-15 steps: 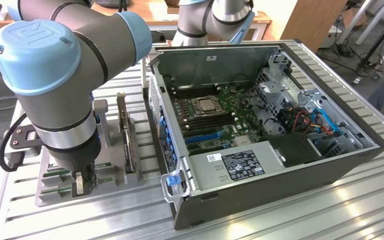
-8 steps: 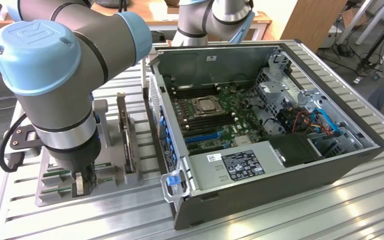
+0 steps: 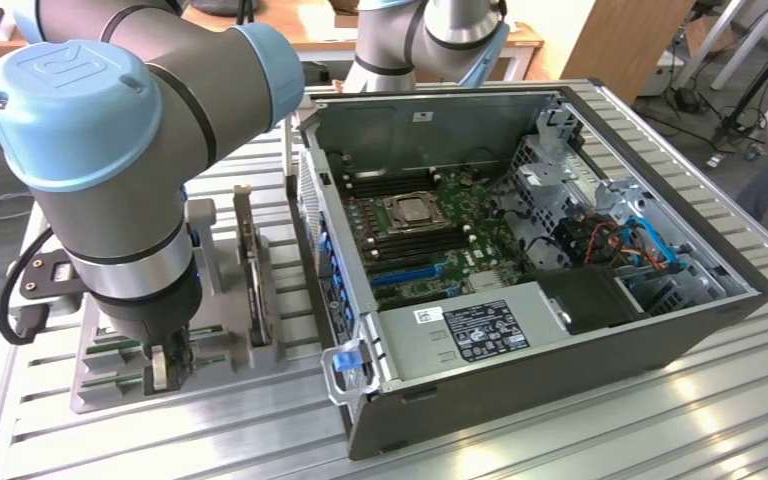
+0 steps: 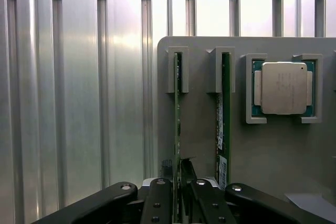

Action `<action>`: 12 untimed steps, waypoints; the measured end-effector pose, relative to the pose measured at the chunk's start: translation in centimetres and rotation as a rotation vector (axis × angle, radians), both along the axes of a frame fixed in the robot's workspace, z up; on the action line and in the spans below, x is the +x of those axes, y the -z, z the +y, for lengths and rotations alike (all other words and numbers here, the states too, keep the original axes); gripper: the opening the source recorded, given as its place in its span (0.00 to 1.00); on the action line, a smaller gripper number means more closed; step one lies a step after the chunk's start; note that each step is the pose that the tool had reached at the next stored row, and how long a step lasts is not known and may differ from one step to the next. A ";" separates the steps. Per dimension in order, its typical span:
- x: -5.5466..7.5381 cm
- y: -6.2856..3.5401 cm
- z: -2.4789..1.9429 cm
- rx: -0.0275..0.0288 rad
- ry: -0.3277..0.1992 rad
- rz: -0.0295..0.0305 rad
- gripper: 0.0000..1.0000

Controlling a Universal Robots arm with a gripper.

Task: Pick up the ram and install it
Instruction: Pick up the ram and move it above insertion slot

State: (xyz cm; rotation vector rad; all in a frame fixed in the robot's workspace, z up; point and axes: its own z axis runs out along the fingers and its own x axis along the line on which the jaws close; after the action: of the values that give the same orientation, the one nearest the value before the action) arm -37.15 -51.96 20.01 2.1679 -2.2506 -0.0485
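The ram (image 4: 177, 124), a narrow green stick, stands on edge in a slot of the grey holder (image 4: 199, 129). My gripper (image 4: 177, 195) is down over its middle, one finger (image 4: 157, 203) on each side of the stick and close to it. The jaws stand open, narrowly, around the stick, which still sits in its slot. A second green stick (image 4: 223, 124) with a white label stands in the neighbouring slot. In the exterior view my gripper (image 3: 157, 368) reaches down onto the holder (image 3: 224, 355) at the exterior view's left, beside the open computer case (image 3: 704, 320).
A square silver processor chip (image 4: 283, 87) lies in its own pocket of the holder. An upright expansion card (image 3: 248, 270) stands in the holder between my arm and the case. Inside the case the motherboard (image 3: 424, 230) lies exposed. Everything rests on a ribbed aluminium table (image 4: 79, 103).
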 end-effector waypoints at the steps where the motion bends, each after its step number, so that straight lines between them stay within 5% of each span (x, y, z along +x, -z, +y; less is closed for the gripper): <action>1: 0.0 0.00 0.00 0.0000 0.000 0.0000 0.22; 12: 0.0 0.00 0.00 0.0000 0.000 0.0000 0.12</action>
State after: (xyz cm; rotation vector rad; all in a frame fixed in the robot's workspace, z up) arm -37.15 -51.96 20.01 2.1679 -2.2506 -0.0485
